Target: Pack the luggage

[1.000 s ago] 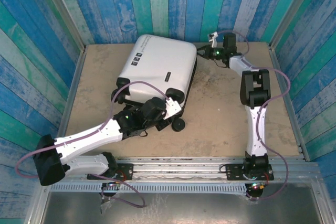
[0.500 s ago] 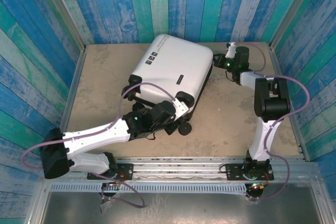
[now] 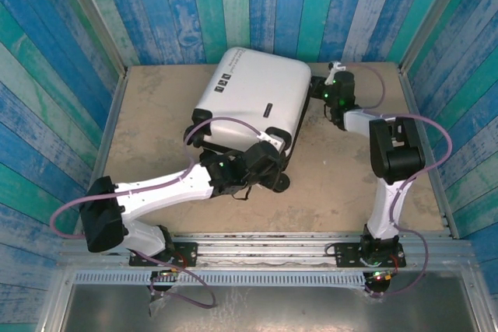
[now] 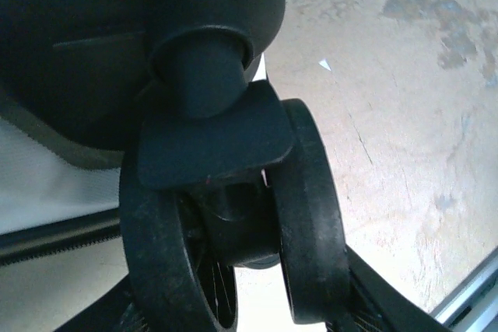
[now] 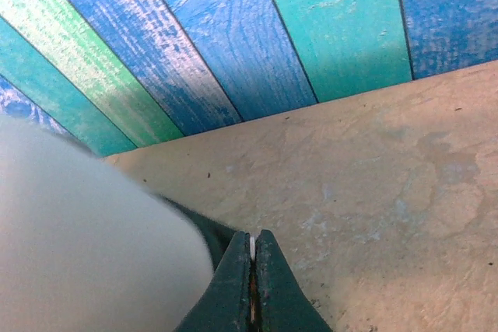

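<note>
Closest in: near rail [image 3: 311, 240], then left gripper [image 3: 268, 167] at the near end of the luggage [image 3: 253, 99], fingers [image 4: 377, 305] spread either side of a wheel [image 4: 307, 215]. Cannot tell whether clamped on it or just straddling.

Seems far along as packing goes: shell closed, lying flat and askew on the table [image 3: 350, 184]. Cannot tell whether zipped. Probably left to do: squaring it up or standing it.

Broad bare table to the left and right of the luggage, less toward the rail.

Farther back: right gripper [image 3: 320, 89], jaws pressed together, just beside the luggage's far right corner.

Beyond, little room: far corner of the luggage close to the back wall [image 3: 257, 5], so small margin for pushing that way.
</note>
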